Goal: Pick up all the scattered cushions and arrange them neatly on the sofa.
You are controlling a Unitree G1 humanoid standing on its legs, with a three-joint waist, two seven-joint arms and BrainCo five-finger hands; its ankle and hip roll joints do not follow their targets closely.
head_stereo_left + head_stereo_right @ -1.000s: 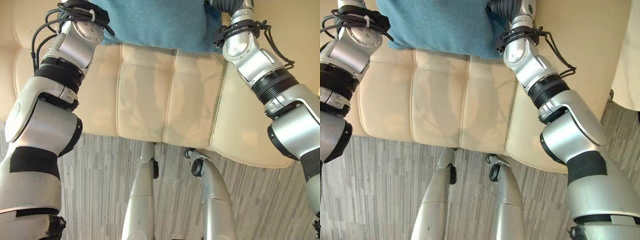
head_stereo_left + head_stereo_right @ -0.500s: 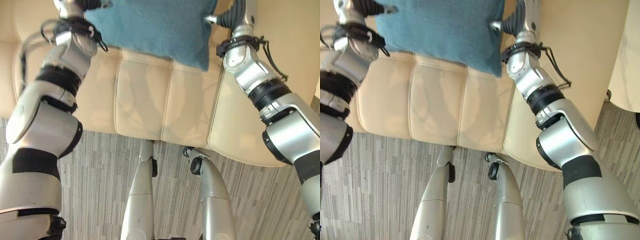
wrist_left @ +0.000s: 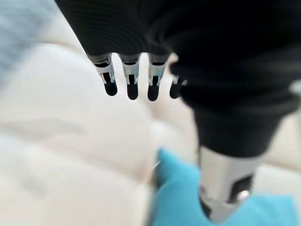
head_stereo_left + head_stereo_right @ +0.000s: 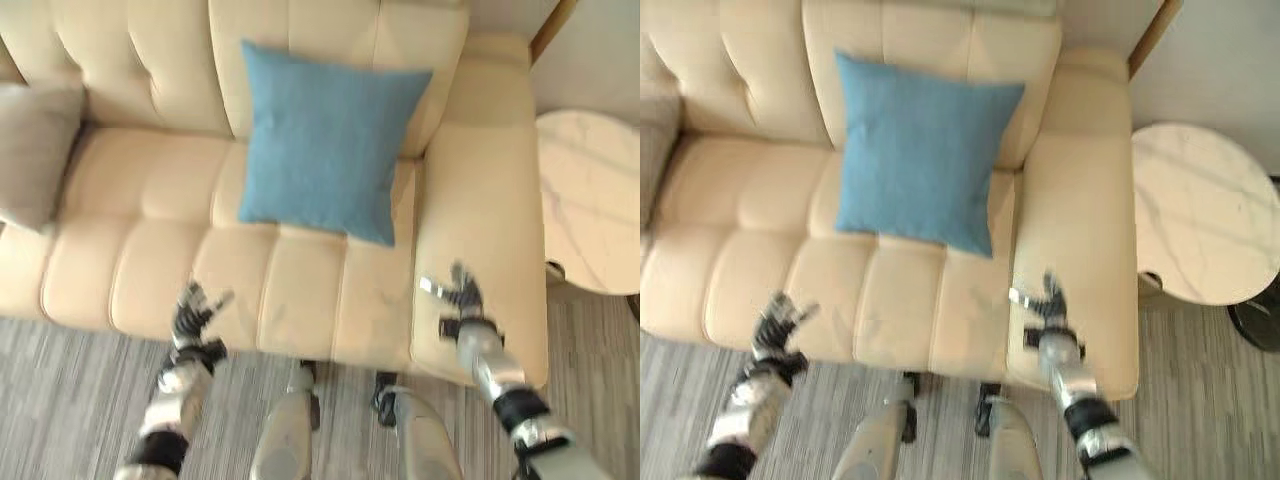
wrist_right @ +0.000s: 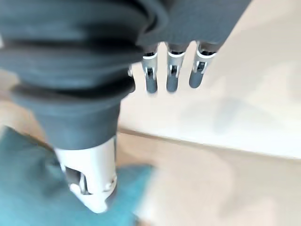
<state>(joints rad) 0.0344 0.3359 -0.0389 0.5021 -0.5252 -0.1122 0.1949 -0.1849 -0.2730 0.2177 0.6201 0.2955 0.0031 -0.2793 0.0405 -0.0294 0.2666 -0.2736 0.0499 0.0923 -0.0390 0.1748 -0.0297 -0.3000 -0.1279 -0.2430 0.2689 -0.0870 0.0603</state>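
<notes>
A blue cushion (image 4: 320,140) stands on the cream sofa (image 4: 130,180), leaning against its backrest right of the middle. A grey-beige cushion (image 4: 35,150) rests at the sofa's left end. My left hand (image 4: 192,310) hovers over the seat's front edge, open, its fingers (image 3: 131,82) straight and holding nothing. My right hand (image 4: 460,300) is above the front of the right armrest, open too, with straight fingers (image 5: 171,77). Both hands are well short of the blue cushion (image 3: 178,202), which also appears past the right thumb (image 5: 28,188).
A round pale marble side table (image 4: 590,200) stands just right of the sofa's right armrest. Grey striped floor (image 4: 60,400) runs along the sofa's front.
Both hands have let go of the blue cushion and drawn back to the sofa's front edge. The cushion stays leaning on the backrest. The camera has tilted up, taking in more of the sofa.
</notes>
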